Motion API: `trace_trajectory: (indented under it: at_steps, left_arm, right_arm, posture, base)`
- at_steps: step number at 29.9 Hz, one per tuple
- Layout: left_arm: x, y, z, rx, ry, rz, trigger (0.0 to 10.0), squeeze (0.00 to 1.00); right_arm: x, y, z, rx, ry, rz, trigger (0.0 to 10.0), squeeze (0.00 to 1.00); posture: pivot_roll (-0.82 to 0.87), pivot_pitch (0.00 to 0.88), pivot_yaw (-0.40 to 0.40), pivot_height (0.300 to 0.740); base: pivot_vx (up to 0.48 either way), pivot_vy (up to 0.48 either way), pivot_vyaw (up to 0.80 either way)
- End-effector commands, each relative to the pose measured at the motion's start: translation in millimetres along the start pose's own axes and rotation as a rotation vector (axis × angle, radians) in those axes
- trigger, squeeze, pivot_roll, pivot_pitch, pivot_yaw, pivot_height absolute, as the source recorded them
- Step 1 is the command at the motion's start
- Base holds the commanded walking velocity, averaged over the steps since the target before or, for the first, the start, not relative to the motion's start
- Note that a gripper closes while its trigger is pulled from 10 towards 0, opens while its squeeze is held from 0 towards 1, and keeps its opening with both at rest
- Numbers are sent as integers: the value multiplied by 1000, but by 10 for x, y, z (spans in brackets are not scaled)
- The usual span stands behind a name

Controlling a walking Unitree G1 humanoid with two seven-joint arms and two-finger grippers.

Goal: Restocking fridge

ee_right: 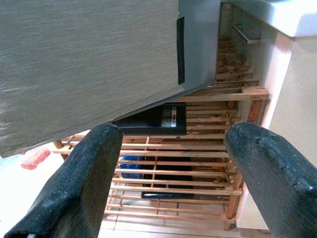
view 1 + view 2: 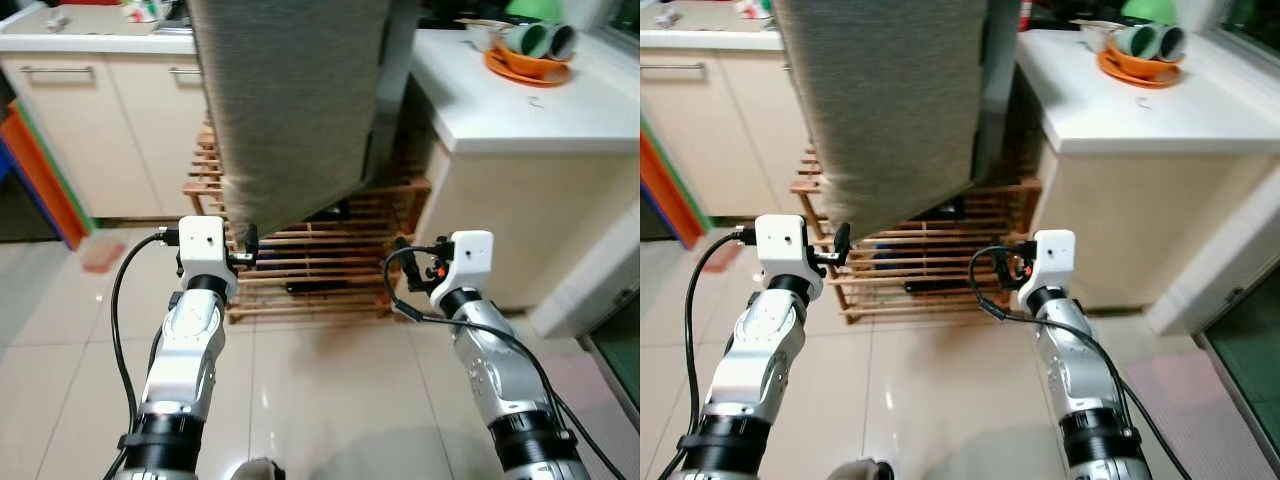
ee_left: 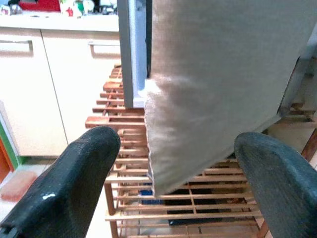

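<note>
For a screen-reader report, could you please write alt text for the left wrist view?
The left hand, its two black fingers spread open, faces the lower corner of a grey fridge door that stands ajar. Behind it are a slatted wooden rack and cream cabinets.

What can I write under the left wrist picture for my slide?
Left hand, open, faces the grey fridge door that stands above a wooden slatted rack.

Grey brushed-metal fridge door (image 2: 290, 100) top cut off by frame; hides part of slatted wooden rack (image 2: 310, 265). Dark item (image 1: 153, 119) under fridge: can't ID.
</note>
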State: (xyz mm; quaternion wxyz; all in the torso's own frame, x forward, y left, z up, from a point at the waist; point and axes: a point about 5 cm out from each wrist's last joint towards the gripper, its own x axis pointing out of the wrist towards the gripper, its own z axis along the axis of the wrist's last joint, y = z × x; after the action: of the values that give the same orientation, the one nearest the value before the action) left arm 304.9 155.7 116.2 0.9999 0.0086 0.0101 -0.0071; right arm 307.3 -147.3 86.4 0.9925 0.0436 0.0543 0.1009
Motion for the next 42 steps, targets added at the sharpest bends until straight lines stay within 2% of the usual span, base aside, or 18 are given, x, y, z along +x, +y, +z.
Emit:
trace_trajectory:
  at_steps: [1, 16, 26, 34, 39, 42]
  left_arm:
    - [20, -53, 84, 4, -35, -16, 10000, 0]
    - [-31, -95, 99, -14, -61, -15, 10000, 0]
    - [-6, -23, 87, 0, -43, 14, 10000, 0]
    - [23, 142, 35, 0, -4, 116, 10000, 0]
    - [38, 119, 30, -12, 4, 116, 10000, 0]
    - [42, 50, 51, 33, -9, 89, 10000, 0]
  right_arm:
    - [33, -17, 33, -3, -3, 0, 10000, 0]
    - [58, -9, 32, 0, 1, 38, 10000, 0]
    - [46, 38, 7, 8, 4, 54, 10000, 0]
    - [35, 115, 14, -1, -2, 99, 10000, 0]
    - [33, 190, 21, -8, -7, 129, 10000, 0]
    - [37, 227, 39, -1, -21, 142, 10000, 0]
  posture:
    - [16, 0, -6, 740]
    - [32, 0, -20, 740]
    - [24, 0, -7, 740]
    - [19, 0, -6, 740]
    - [17, 0, -6, 740]
    - [16, 0, -6, 740]
  base:
    - [442, 0, 0]
    - [312, 348, 0]
    - [298, 376, 0]
    - [209, 405, 0]
    - [0, 0, 0]
    - [0, 0, 0]
